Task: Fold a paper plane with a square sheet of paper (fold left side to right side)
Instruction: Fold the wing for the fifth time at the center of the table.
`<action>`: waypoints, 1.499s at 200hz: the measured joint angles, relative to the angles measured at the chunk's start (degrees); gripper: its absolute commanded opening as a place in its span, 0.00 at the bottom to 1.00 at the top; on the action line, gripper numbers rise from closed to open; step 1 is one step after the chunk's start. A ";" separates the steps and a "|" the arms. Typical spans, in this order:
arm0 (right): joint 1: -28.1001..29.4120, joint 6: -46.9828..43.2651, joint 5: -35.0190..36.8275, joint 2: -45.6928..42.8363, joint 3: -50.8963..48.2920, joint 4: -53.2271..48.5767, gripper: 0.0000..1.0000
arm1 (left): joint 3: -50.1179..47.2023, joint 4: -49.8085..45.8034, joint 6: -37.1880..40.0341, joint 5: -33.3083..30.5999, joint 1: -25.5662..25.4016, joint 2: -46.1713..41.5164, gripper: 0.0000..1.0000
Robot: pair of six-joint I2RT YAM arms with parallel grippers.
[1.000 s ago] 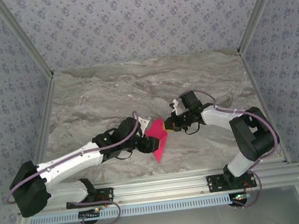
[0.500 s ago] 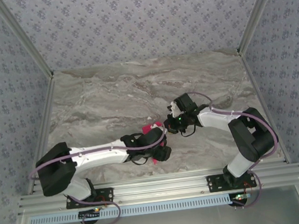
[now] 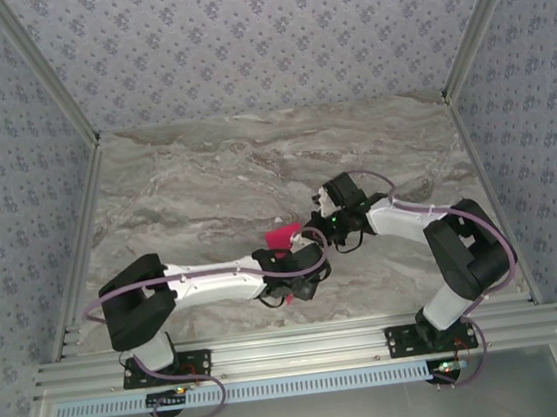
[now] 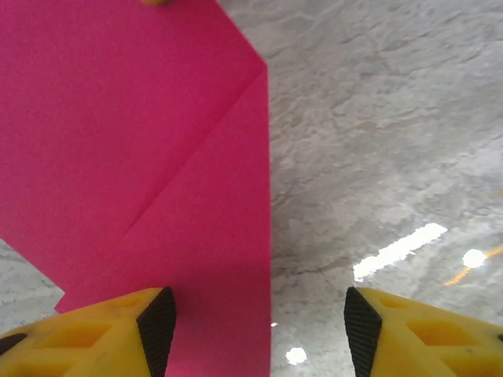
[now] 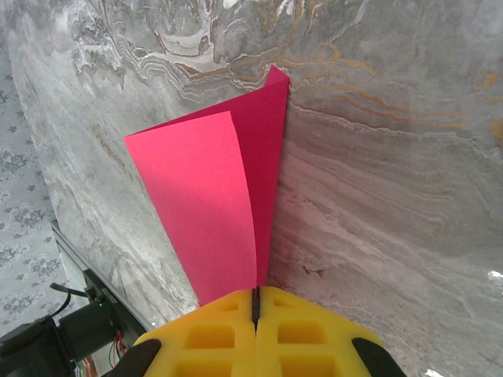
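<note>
Top external: left arm point(image 3: 216, 275) overlaps the square sheet of paper point(image 3: 284, 235).

**Left arm:** the elbow link, formerly at the far lower left of the top view, now sits nearer the lower centre-left. The forearm has swung from a rising diagonal to nearly level.

**Left gripper** point(image 3: 305, 266)**:** carried rightward to just below frame centre, over the square sheet of paper point(image 3: 284, 235).

**Sheet:** the broad pink triangle once exposed at centre is reduced to a small patch above the left gripper and a sliver below it.

**Right gripper** point(image 3: 314, 233)**:** at about the same spot, its wrist shifted slightly left.
</note>
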 measured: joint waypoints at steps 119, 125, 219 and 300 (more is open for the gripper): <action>0.74 0.39 -0.37 1.99 1.40 -0.48 0.00 | 2.03 -2.54 -0.76 -1.60 0.04 3.80 0.28; 0.76 0.37 -0.37 1.99 1.51 -0.59 0.00 | 2.03 -2.54 -0.79 -1.60 0.04 3.80 0.27; 0.76 0.33 -0.39 2.01 2.99 -2.25 0.01 | 2.01 -2.03 -0.59 -1.60 0.04 3.34 0.08; -1.84 -2.21 -1.60 -1.70 3.74 -2.69 0.51 | -3.69 5.20 -0.42 1.90 1.95 -3.50 0.00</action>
